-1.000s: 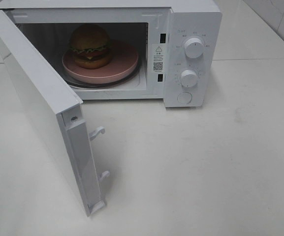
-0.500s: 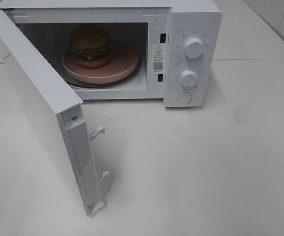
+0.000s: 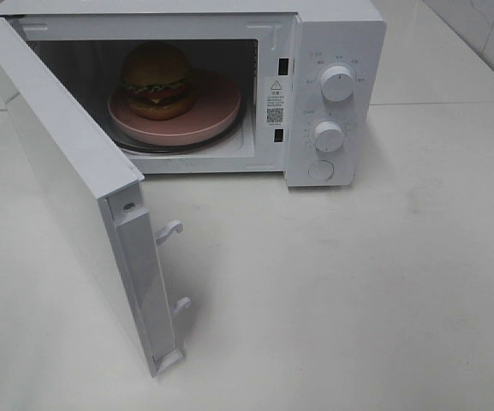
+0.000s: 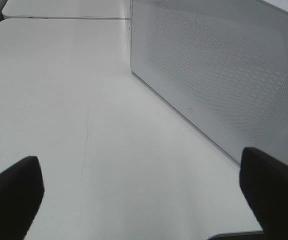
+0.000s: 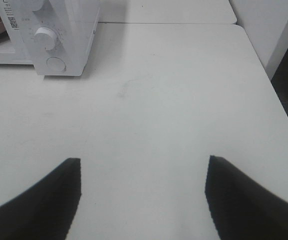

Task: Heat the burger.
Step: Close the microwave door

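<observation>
High view: burger (image 3: 156, 80) sits on the left part of the pink plate (image 3: 217, 111) inside the microwave (image 3: 336, 34), at the far side of the counter (image 3: 358, 282). The door (image 3: 67, 171) is swung wide toward the near left with its latch hooks (image 3: 169, 229) exposed; no tool shows here. Left wrist view: left tool (image 4: 141, 192) is spread wide and empty, over bare counter just beside the door's meshed outer face. Right wrist view: right tool (image 5: 144, 200) has its jaws apart and holds nothing, over the counter near-right of the microwave, with the lower knob (image 5: 45, 37) and round button (image 5: 56, 64) ahead. The step in hand looks like shutting the door. Push flat on the outer face near its free edge and follow the hinge arc steadily until the hooks seat. Don't jolt the microwave, or the plate may slide. The knob likely falls to the right tool after.
</observation>
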